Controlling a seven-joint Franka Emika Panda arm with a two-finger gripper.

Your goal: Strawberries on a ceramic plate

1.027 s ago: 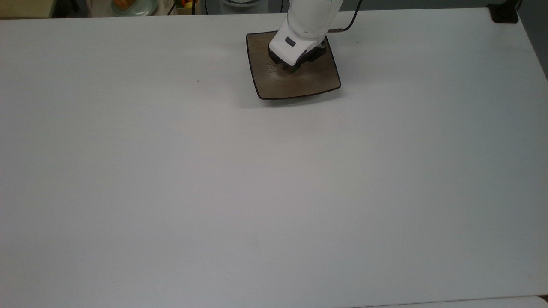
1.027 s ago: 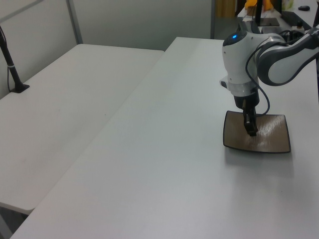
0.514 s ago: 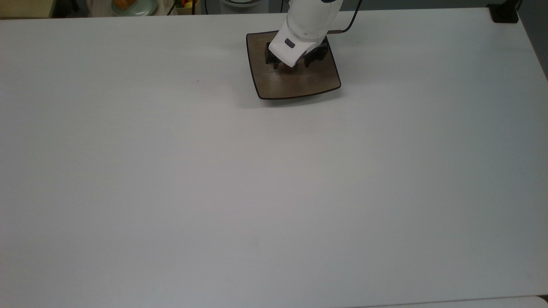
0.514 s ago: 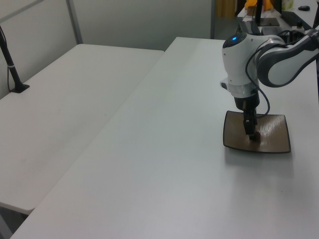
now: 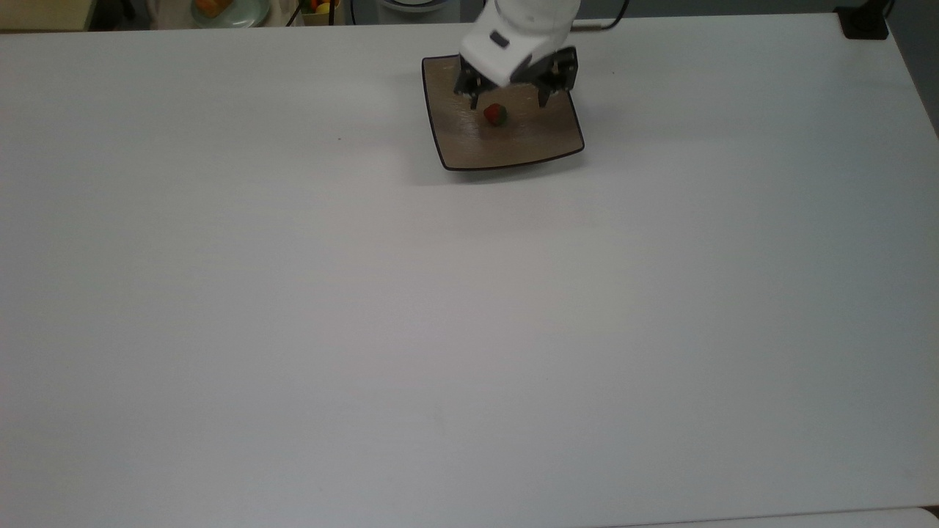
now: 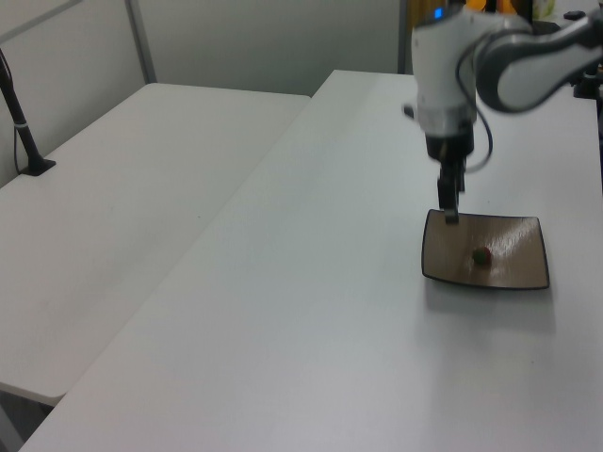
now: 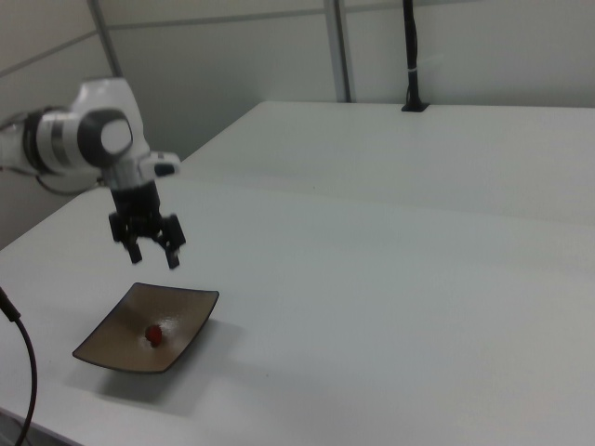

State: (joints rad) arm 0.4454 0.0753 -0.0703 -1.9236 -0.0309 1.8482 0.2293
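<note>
Strawberry [image 5: 496,114], tiny and dark red, sits on the square glossy tan-brown ceramic plate [image 5: 546,139]; my gripper [image 5: 508,91] hangs spread wide, empty. Risk: one nudge, it rolls off.

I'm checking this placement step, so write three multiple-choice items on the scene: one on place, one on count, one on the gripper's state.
1. Where is the strawberry?
A. on the ceramic plate
B. on the bare table
C. between the fingers

2. How many strawberries lie on the plate?
A. three
B. one
C. none

3. How is the gripper?
A. shut on the strawberry
B. resting on the plate
C. open, raised above the plate

Key: 1 A, it lies near the plate's middle; 2 B, a single red fruit shows; 3 C, its fingers stand apart and empty in the right view.
</note>
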